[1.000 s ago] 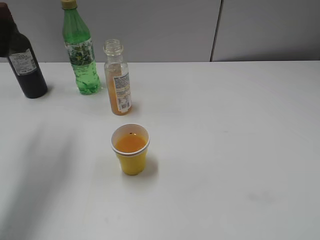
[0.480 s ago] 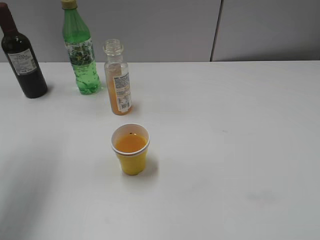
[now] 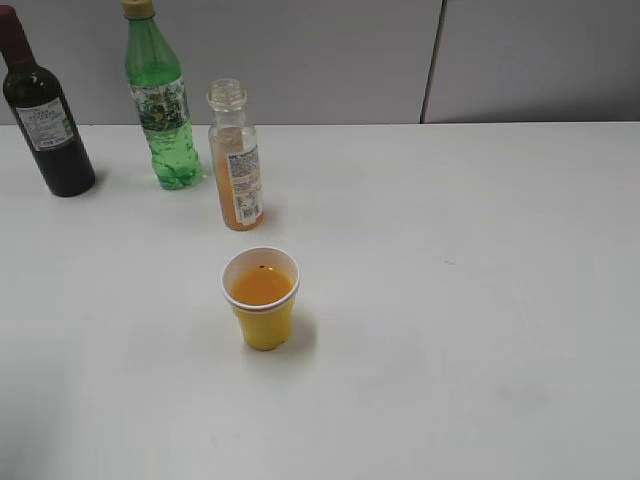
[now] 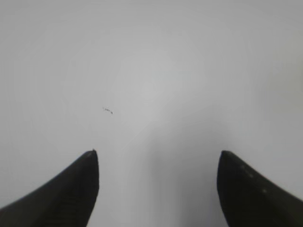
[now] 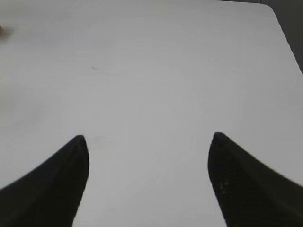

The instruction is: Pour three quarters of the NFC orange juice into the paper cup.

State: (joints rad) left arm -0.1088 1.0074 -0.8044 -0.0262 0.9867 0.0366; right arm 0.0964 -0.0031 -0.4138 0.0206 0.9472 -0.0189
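The NFC orange juice stands upright and capless on the white table, with orange liquid in its lower part. The yellow paper cup stands in front of it and holds orange juice. Neither gripper shows in the exterior view. My left gripper is open and empty over bare table. My right gripper is open and empty over bare table too. Neither wrist view shows the cup, and only the right one shows a sliver of the bottle.
A taller green bottle and a dark wine bottle stand at the back left beside the juice bottle. A grey wall runs behind the table. The table's far right corner shows in the right wrist view.
A dark blurred shape at the top left, in front of the wine bottle, has left the view. A faint shadow on the left of the table has faded. Bottles and cup have not moved.
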